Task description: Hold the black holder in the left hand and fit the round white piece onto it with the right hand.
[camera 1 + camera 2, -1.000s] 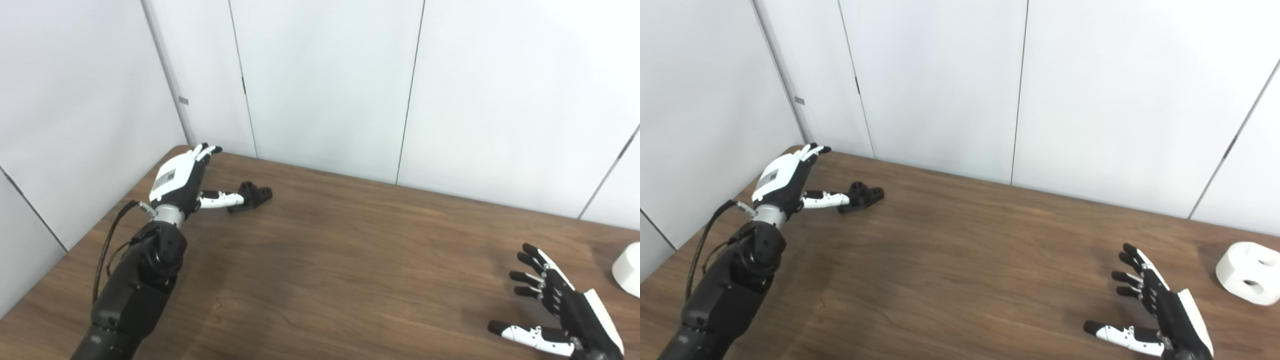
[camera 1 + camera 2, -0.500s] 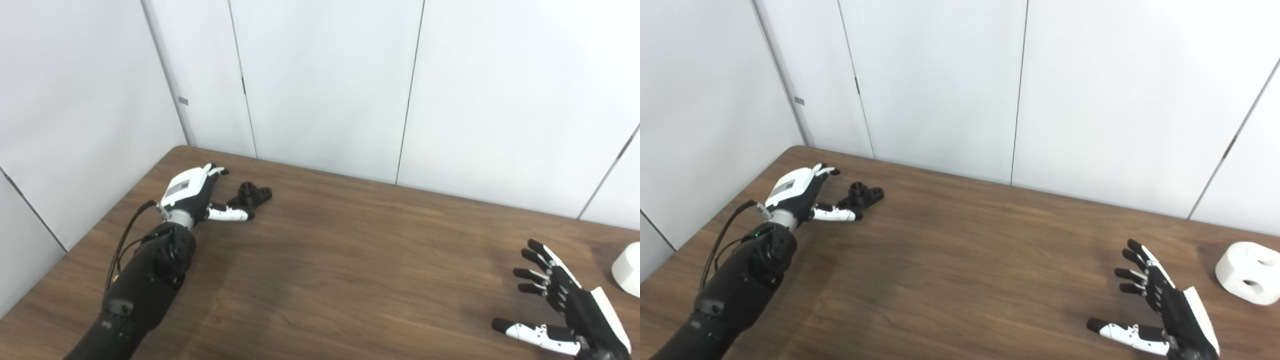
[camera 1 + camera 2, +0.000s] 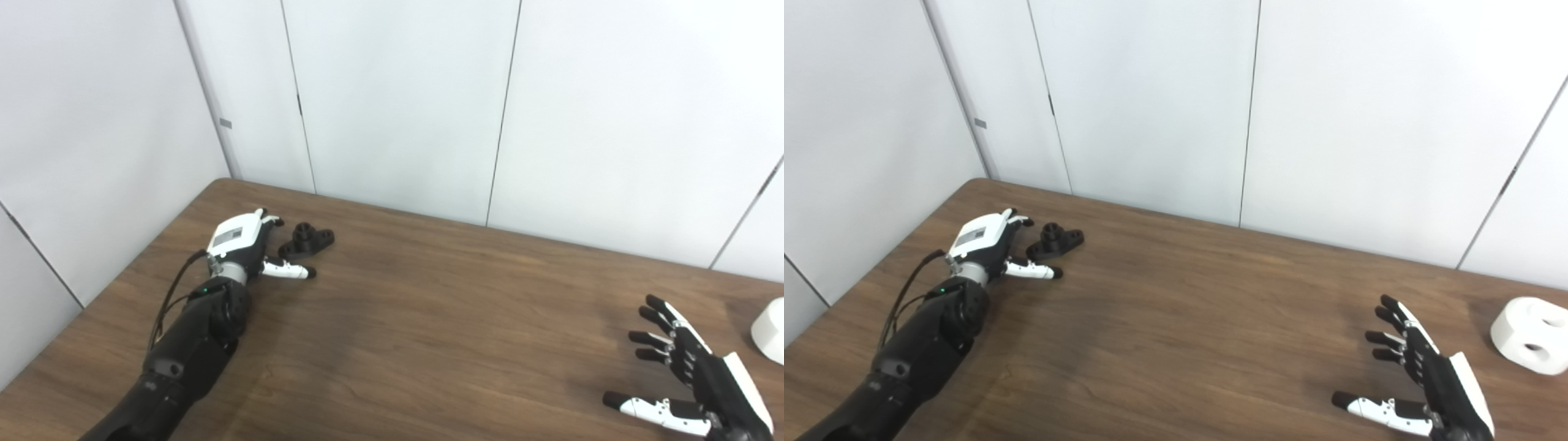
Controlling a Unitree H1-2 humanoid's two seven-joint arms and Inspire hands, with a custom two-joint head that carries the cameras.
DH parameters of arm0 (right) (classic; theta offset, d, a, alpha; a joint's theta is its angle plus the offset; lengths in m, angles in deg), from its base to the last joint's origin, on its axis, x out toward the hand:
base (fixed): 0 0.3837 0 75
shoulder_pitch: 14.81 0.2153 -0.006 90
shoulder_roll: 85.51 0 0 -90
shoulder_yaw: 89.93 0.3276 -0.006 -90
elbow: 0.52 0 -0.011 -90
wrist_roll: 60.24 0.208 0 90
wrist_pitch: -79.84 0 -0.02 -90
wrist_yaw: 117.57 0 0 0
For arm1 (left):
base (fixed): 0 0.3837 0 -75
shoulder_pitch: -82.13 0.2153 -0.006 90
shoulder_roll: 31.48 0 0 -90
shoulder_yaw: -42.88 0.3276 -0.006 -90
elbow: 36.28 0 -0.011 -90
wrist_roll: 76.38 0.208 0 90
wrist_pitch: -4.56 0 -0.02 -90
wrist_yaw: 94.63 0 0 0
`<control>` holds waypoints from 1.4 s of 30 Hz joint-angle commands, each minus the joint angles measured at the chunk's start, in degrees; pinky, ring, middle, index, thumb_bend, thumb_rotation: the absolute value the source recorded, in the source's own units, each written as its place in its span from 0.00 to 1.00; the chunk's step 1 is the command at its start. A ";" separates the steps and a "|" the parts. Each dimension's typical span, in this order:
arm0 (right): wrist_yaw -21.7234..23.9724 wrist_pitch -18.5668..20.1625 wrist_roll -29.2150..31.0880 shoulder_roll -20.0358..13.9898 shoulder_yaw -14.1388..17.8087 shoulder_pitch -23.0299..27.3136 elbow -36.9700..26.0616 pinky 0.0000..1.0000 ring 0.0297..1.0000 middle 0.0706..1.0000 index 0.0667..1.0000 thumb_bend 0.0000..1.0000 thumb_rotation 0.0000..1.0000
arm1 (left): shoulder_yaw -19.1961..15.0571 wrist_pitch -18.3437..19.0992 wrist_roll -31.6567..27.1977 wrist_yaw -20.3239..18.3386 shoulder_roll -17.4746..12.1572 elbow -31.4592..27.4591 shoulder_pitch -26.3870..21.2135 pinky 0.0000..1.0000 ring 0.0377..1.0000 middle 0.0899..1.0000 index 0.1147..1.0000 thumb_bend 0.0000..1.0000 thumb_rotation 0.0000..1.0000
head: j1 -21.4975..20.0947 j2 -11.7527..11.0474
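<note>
The small black holder lies on the brown table near its far left corner. My left hand is low over the table just left of the holder, open, thumb stretched out below it and fingers reaching past its far side; I cannot tell whether it touches. The round white piece, with two holes in its side, stands at the right edge; the left eye view shows only a sliver of it. My right hand hovers open, fingers spread, left of the white piece and apart from it.
White wall panels close off the table's far edge and left side. The table's left edge runs close to my left forearm.
My left hand has come down toward the table and drawn in beside the holder, its thumb now below the holder instead of across it. The right hand has barely shifted.
</note>
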 commanded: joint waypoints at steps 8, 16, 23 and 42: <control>-0.62 -1.10 -0.57 -0.61 0.75 0.49 -2.60 0.71 0.77 0.88 0.92 0.75 0.00 | -0.35 -3.73 -1.78 3.27 -0.29 2.28 -2.66 1.00 1.00 1.00 0.82 0.92 0.37 | -0.47 0.60; -0.81 -0.21 -0.56 0.01 0.79 -0.26 -3.73 0.71 0.78 0.89 0.92 0.75 0.00 | -2.06 -7.87 -6.16 4.97 0.75 5.52 -3.01 1.00 1.00 0.98 0.74 0.86 0.32 | -1.16 1.15; -1.51 -0.86 -1.56 0.00 1.19 -0.70 -3.89 0.68 0.75 0.88 0.90 0.75 0.00 | -1.56 -8.00 -7.52 5.16 1.53 8.14 -3.89 0.97 1.00 0.94 0.64 0.80 0.29 | -1.53 1.48; -1.63 -0.13 -2.25 -0.25 1.91 -1.53 -4.85 0.67 0.74 0.88 0.91 0.70 0.00 | 2.11 -11.12 -7.68 9.83 3.81 14.52 -3.77 1.00 0.95 0.83 0.41 0.52 0.06 | -1.94 2.22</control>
